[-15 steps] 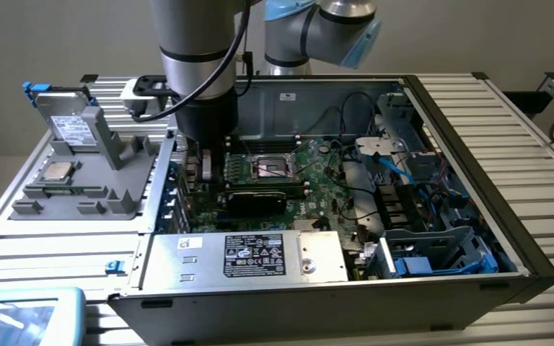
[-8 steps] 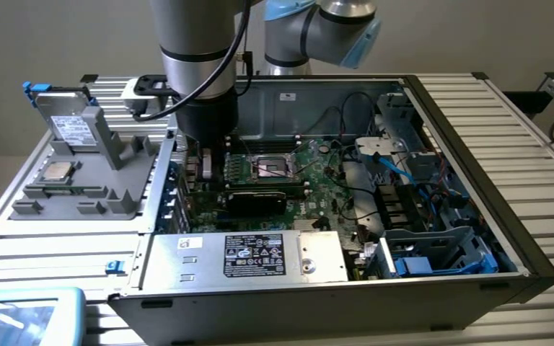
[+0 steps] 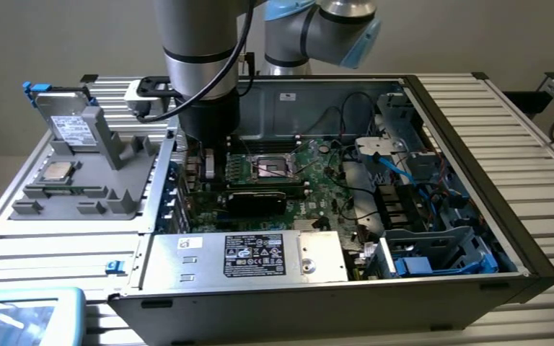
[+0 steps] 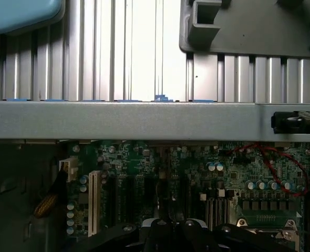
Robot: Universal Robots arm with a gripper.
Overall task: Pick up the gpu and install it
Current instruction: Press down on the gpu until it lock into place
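Arm [image 3: 200,50] reaches straight down into the open case [image 3: 469,137], at the end of the board [image 3: 330,169] on the exterior view's left, over the expansion slots.

Claw [image 4: 173,230]: fingers pressed together, tips low above the board. Cannot tell whether they pinch anything or merely touch.

Gpu [image 3: 262,200]: inside the case, standing on edge across the board, black face towards the exterior camera. Its end on the exterior view's left runs in under the arm. It lies just in front of the processor socket [image 3: 275,167] and behind the power supply [image 3: 248,256]. Whether it is fully seated in a slot cannot be made out.

In the wrist view a white slot [image 4: 94,202] runs parallel to the line of the claw, off to one side. The case wall [image 4: 144,119] crosses the picture beyond the board.

Grey holder [image 3: 113,155] sits on the tabletop [image 3: 532,122] outside the case, on the exterior view's left. A silver chip [image 3: 58,171] lies flat in it, and a labelled silver block [image 3: 70,126] stands upright at its far end.
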